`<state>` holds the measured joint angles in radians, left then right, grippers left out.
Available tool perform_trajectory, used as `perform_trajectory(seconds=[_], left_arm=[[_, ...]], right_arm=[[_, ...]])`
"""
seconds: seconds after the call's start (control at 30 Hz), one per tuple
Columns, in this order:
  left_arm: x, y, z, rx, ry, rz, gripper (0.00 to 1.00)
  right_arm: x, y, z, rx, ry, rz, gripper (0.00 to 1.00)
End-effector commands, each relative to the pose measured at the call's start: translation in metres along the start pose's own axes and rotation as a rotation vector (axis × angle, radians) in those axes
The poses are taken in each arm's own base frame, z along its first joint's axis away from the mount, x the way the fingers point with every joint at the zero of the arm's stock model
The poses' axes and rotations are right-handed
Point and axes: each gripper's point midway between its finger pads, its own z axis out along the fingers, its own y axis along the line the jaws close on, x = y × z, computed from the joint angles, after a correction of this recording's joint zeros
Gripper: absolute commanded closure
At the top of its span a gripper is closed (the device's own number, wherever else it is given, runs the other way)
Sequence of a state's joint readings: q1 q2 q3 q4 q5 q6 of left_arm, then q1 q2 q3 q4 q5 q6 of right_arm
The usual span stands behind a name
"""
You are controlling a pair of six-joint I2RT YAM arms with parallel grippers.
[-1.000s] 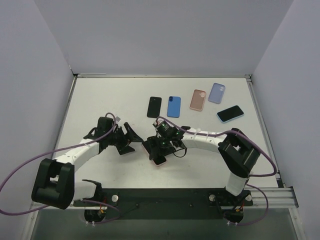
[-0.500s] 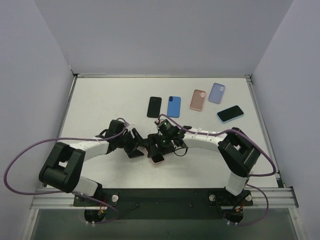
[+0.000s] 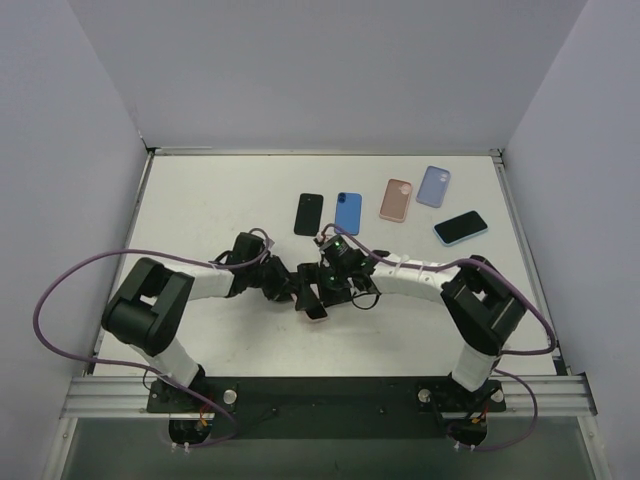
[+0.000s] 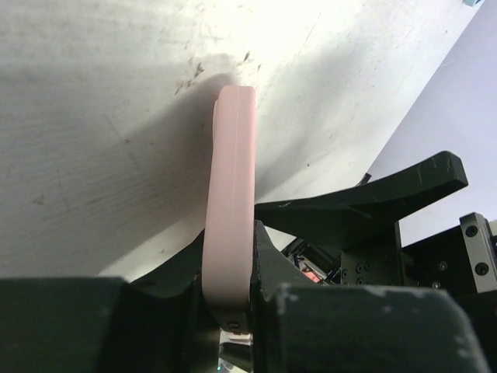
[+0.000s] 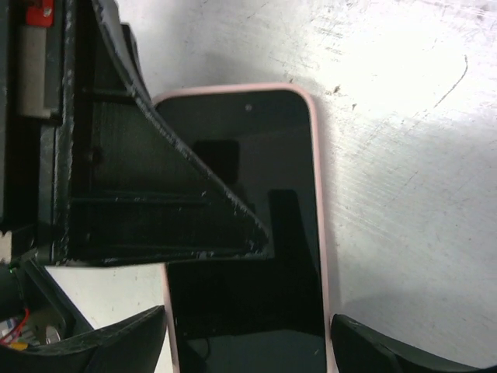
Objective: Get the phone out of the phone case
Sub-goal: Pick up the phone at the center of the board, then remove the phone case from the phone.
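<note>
left gripper pinches the pink case, right gripper hugs the phone (can't tell if it squeezes), so peel one corner slowly.

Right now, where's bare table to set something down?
Bare: far-left table, between the left wall and the black case; also the near strip between the arms and the base rail. Crowded: the far-right row, blue case through cyan-edged phone, and centre, where left gripper clamps and right gripper straddles the pink-cased phone.
</note>
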<state>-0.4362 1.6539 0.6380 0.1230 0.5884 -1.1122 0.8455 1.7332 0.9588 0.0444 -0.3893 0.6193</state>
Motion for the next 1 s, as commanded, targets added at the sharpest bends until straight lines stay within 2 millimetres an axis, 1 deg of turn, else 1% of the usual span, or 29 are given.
perform_trajectory(seconds=[0.0,0.03,0.07,0.1,0.13,0.17,0.2,0.23,0.27,0.3,0.33,0.37,0.4,0.43,0.47,0.5,0.53,0.57,0.6,0.63,0.67,0.7,0.77,0.8,0.87,0.9,0.93,0.97], left_arm=[[-0.021,-0.031,-0.011,0.039,-0.075,0.061,1.00],[-0.027,-0.044,-0.018,0.068,-0.097,0.100,1.00],[-0.029,-0.052,-0.023,0.087,-0.102,0.118,1.00],[-0.038,-0.059,-0.029,0.114,-0.119,0.132,1.00],[-0.043,-0.071,-0.036,0.149,-0.132,0.163,1.00],[-0.042,-0.079,-0.042,0.186,-0.112,0.174,1.00],[-0.048,-0.092,-0.049,0.248,-0.129,0.206,1.00],[-0.055,-0.103,-0.059,0.299,-0.141,0.201,1.00],[-0.052,-0.112,-0.066,0.352,-0.113,0.210,1.00],[-0.055,-0.132,-0.077,0.444,-0.132,0.238,1.00],[-0.059,-0.140,-0.086,0.488,-0.141,0.247,1.00],[-0.055,-0.148,-0.092,0.529,-0.125,0.259,1.00],[-0.057,-0.160,-0.100,0.579,-0.131,0.268,1.00],[-0.058,-0.165,-0.105,0.601,-0.130,0.267,1.00],[-0.055,-0.177,-0.113,0.660,-0.134,0.312,1.00],[-0.053,-0.183,-0.118,0.692,-0.118,0.286,1.00],[-0.050,-0.187,-0.123,0.724,-0.108,0.290,1.00],[-0.047,-0.196,-0.132,0.786,-0.121,0.333,1.00],[-0.047,-0.199,-0.134,0.807,-0.102,0.292,1.00],[-0.046,-0.201,-0.137,0.825,-0.097,0.288,1.00],[-0.044,-0.206,-0.142,0.862,-0.101,0.311,1.00],[-0.044,-0.207,-0.143,0.874,-0.091,0.283,1.00],[-0.042,-0.210,-0.148,0.903,-0.091,0.292,1.00],[-0.042,-0.210,-0.149,0.909,-0.087,0.282,1.00],[-0.041,-0.212,-0.152,0.922,-0.091,0.281,1.00],[-0.041,-0.212,-0.154,0.925,-0.093,0.284,1.00],[-0.042,-0.212,-0.154,0.926,-0.098,0.280,1.00],[-0.041,-0.213,-0.156,0.930,-0.097,0.281,1.00]], right_arm=[[-0.011,0.006,-0.028,-0.015,-0.036,-0.041,0.18],[-0.017,0.006,-0.035,-0.012,-0.055,-0.045,0.16],[-0.023,0.007,-0.049,-0.009,-0.082,-0.056,0.16],[-0.029,0.004,-0.057,0.007,-0.103,-0.063,0.16],[-0.041,0.001,-0.067,0.042,-0.150,-0.074,0.15],[-0.044,0.001,-0.081,0.058,-0.172,-0.087,0.14],[-0.050,0.001,-0.090,0.062,-0.201,-0.087,0.11],[-0.056,-0.004,-0.098,0.070,-0.226,-0.072,0.08],[-0.063,0.001,-0.111,0.044,-0.266,-0.048,0.06],[-0.068,0.000,-0.117,0.030,-0.289,-0.021,0.05],[-0.073,0.000,-0.127,-0.015,-0.305,0.016,0.03],[-0.082,0.002,-0.131,-0.056,-0.337,0.039,0.02],[-0.087,0.006,-0.136,-0.099,-0.354,0.103,0.02],[-0.095,0.003,-0.142,-0.124,-0.380,0.139,0.02],[-0.100,0.010,-0.146,-0.169,-0.395,0.149,0.02],[-0.106,0.017,-0.151,-0.214,-0.412,0.188,0.05],[-0.111,0.021,-0.154,-0.250,-0.425,0.206,0.12],[-0.120,0.031,-0.159,-0.328,-0.451,0.206,0.16],[-0.125,0.038,-0.164,-0.373,-0.463,0.235,0.19],[-0.133,0.045,-0.168,-0.413,-0.487,0.234,0.24],[-0.135,0.050,-0.170,-0.440,-0.485,0.234,0.27],[-0.137,0.052,-0.171,-0.459,-0.483,0.262,0.34],[-0.141,0.059,-0.172,-0.506,-0.492,0.267,0.44],[-0.139,0.057,-0.170,-0.517,-0.483,0.287,0.54],[-0.144,0.063,-0.173,-0.576,-0.498,0.316,0.64],[-0.140,0.060,-0.169,-0.589,-0.492,0.336,0.72],[-0.146,0.068,-0.177,-0.644,-0.513,0.347,0.76],[-0.146,0.068,-0.176,-0.658,-0.513,0.356,0.80]])
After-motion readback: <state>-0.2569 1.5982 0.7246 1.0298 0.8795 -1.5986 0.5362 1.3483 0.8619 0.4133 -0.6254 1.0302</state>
